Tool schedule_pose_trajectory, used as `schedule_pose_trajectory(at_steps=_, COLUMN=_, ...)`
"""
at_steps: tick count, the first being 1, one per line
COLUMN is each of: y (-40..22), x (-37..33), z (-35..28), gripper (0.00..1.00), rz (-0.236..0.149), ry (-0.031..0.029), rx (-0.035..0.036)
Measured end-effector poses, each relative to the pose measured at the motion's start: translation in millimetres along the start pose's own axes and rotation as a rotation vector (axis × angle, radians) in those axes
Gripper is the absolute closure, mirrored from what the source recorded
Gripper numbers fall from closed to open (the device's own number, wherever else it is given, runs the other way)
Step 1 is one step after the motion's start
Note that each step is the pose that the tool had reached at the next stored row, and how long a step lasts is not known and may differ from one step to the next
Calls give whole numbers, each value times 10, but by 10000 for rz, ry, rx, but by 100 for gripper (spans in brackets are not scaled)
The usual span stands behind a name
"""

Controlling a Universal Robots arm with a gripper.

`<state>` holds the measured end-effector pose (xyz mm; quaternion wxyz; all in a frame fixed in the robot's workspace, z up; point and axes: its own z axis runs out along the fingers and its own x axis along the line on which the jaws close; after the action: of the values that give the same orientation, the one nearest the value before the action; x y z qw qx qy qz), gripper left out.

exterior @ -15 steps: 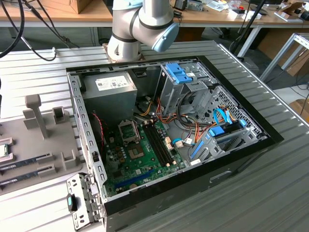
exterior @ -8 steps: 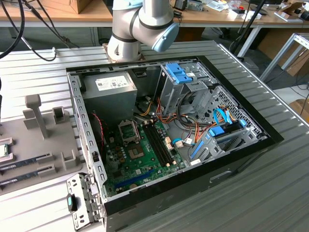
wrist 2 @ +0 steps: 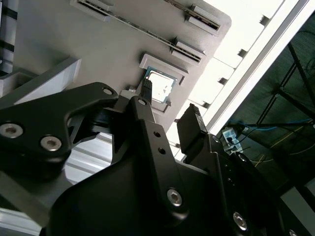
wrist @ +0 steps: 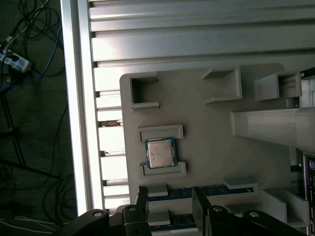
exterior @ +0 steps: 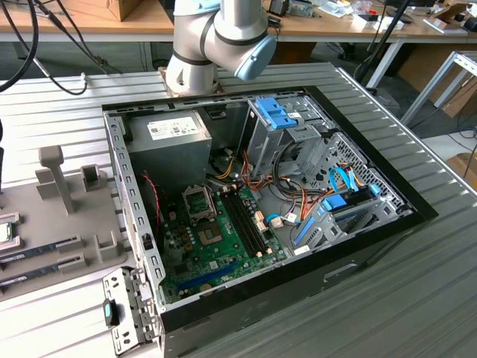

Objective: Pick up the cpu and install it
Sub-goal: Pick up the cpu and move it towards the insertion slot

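The cpu (wrist: 160, 152) is a small square chip with a silvery lid and a thin green rim. It lies flat between two raised ledges on the grey holder tray (wrist: 206, 128). The second wrist view has the cpu (wrist 2: 160, 86) just beyond one black fingertip (wrist 2: 146, 87). My gripper (wrist: 171, 199) hovers above the tray, a short way off the chip, open and empty. In the exterior view the cpu (exterior: 6, 233) sits at the far left edge, and the green motherboard (exterior: 216, 246) lies inside the open computer case (exterior: 358, 246), with a square socket (exterior: 200, 201) on it.
Long memory sticks (wrist: 216, 189) lie in tray slots close to my fingers. Tall grey posts (exterior: 56, 179) rise from the tray. The ribbed metal table (exterior: 417, 298) carries tray and case. The arm's joints (exterior: 223, 33) stand behind the case. Cables and blue drive brackets (exterior: 335, 201) crowd the case's right side.
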<state>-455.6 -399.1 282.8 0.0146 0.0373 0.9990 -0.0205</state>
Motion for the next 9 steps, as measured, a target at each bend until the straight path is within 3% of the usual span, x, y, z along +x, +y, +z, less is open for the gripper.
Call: schedule_pose_trajectory(at_steps=9, y=1, x=1, z=25, gripper=52, rz=0, ry=1, rx=0)
